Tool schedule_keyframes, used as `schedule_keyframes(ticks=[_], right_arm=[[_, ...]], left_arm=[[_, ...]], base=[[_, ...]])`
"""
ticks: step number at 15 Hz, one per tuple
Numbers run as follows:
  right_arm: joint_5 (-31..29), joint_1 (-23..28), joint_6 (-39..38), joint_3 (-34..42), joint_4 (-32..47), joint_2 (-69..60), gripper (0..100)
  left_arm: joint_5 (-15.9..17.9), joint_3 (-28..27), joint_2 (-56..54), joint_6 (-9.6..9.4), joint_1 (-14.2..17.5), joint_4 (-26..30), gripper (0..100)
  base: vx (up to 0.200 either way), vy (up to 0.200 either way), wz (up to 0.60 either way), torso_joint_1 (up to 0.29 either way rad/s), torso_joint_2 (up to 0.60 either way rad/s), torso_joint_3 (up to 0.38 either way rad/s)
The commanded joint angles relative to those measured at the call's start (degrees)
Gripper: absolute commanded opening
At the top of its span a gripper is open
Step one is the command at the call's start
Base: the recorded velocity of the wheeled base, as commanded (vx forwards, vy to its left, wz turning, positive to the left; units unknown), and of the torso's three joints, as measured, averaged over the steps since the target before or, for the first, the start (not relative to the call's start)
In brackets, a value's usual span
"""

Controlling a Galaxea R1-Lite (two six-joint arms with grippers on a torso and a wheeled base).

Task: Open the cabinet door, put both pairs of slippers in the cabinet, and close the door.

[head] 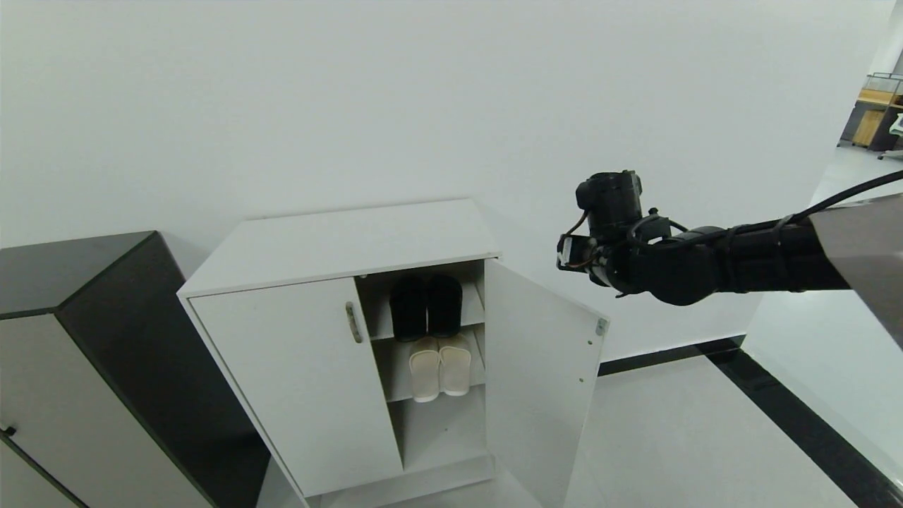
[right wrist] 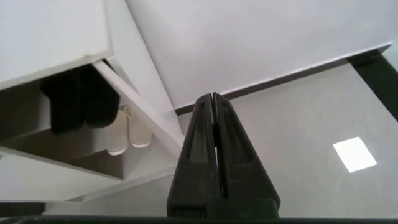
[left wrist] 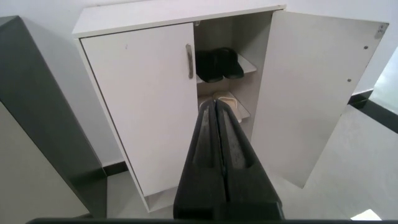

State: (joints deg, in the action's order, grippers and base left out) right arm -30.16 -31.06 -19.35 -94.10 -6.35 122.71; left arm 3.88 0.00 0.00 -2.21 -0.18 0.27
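The white cabinet (head: pixel 338 240) stands against the wall with its right door (head: pixel 543 374) swung wide open and its left door (head: pixel 296 374) shut, the handle (head: pixel 353 322) upright at the inner edge. Inside, the black slippers (head: pixel 427 305) sit side by side on the top shelf and the white slippers (head: pixel 441 365) side by side on the shelf below. Each slipper's long axis runs front to back; I cannot tell which end faces out.

The right gripper (right wrist: pixel 215 99) is up beside the cabinet, above the open door, its fingers pressed together on nothing. The left gripper (left wrist: pixel 216 106) points at the opening from out front, also clenched and empty. A dark cabinet (head: pixel 85 317) stands just beside the white one.
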Motion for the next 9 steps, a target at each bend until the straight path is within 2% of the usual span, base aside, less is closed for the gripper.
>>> schedule_keyframes(ticks=[1,9], right_arm=[[-0.1,0.4,0.0,-0.8,-0.1,3.1,0],[-0.3,0.7,-0.1,-0.4,-0.3,7.1,0]], left_arm=[[0.0,0.0,0.0,0.01,0.0,0.0,0],[0.0,0.0,0.0,0.01,0.0,0.0,0]], base=[[0.0,0.0,0.0,0.0,0.0,0.0],[0.0,0.0,0.0,0.0,0.0,0.0]])
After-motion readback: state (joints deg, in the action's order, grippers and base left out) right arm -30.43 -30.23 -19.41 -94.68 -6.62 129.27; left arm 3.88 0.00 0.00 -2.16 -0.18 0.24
